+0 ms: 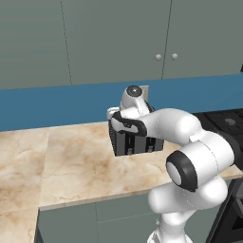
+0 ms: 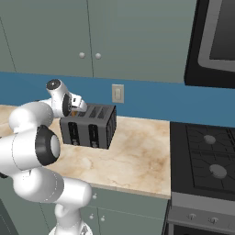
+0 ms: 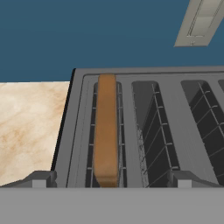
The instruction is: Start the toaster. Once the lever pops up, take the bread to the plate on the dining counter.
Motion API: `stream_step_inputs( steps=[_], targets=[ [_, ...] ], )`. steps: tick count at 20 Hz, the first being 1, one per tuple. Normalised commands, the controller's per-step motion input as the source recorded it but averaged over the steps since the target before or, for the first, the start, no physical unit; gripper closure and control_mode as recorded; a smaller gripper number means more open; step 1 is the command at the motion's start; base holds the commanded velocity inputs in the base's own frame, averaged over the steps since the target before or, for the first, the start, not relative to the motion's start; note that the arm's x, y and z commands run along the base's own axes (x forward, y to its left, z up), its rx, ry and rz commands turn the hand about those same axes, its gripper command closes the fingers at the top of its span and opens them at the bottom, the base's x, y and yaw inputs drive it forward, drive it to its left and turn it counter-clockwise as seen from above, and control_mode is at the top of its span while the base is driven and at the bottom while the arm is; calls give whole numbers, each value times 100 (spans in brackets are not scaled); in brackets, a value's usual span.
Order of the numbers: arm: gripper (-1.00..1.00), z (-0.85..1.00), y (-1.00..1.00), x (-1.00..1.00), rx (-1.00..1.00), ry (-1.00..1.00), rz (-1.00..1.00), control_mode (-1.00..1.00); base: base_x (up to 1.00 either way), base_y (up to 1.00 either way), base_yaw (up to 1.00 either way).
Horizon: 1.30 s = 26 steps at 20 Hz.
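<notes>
The bread (image 3: 106,131) is standing on edge in the toaster's (image 2: 89,125) end slot, top crust showing. It is likely light, stiff and crumbly, so a gentle pinch across its thin faces near the top edge should suit. The gripper (image 3: 109,181) is hovering just above it with jaws spread wide and empty, fingertips (image 3: 39,180) straddling the slice.

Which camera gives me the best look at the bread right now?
The hand view: the bread stands on edge in the toaster's leftmost slot, seen from above. The right base view catches an orange sliver behind the arm; the left base view hides it.
</notes>
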Motion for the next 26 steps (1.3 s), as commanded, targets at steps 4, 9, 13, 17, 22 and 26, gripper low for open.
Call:
stream_step_inputs(
  steps=[4, 9, 13, 17, 22, 26],
  targets=[
    [-100, 0, 0, 0, 0, 0, 0, -100, 0, 0, 0],
    [-100, 0, 0, 0, 0, 0, 0, -100, 0, 0, 0],
    [-100, 0, 0, 0, 0, 0, 0, -100, 0, 0, 0],
    [-100, 0, 0, 0, 0, 0, 0, -100, 0, 0, 0],
    [-100, 0, 0, 0, 0, 0, 0, -100, 0, 0, 0],
    [-100, 0, 0, 0, 0, 0, 0, -100, 0, 0, 0]
  ],
)
